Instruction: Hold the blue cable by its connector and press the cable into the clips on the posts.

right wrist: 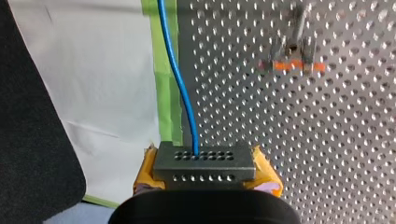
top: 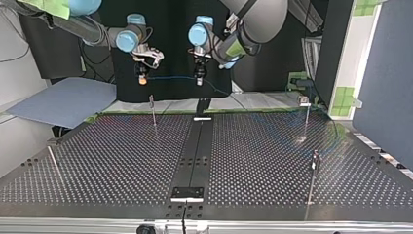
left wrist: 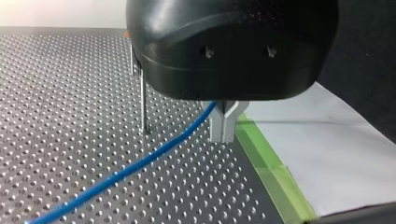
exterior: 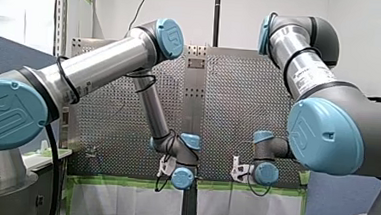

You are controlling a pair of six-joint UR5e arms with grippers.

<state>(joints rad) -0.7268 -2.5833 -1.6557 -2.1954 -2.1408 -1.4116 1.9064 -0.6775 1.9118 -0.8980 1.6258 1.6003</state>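
Logo [exterior: 0,116] embossed on joint cap [exterior: 26,130]; sticker [exterior: 310,81] unreadable.

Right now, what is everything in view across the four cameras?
perforated metal table: one, grey, under both arms.
thin silver posts with clips: at least three, silver, upright, spread over the table.
blue cable: one, blue, strung above the table's edge, then trailing over the table.
grey perforated connector block: one, grey, on the cable's end.
green tape: one strip, green, along the table's edge.
white sheet: one, white, beyond the tape.
blue-grey board: one, beside the table at the top view's left.
my left gripper: black, metal fingers, shut on the cable.
my right gripper: yellow pads, shut on the connector block.
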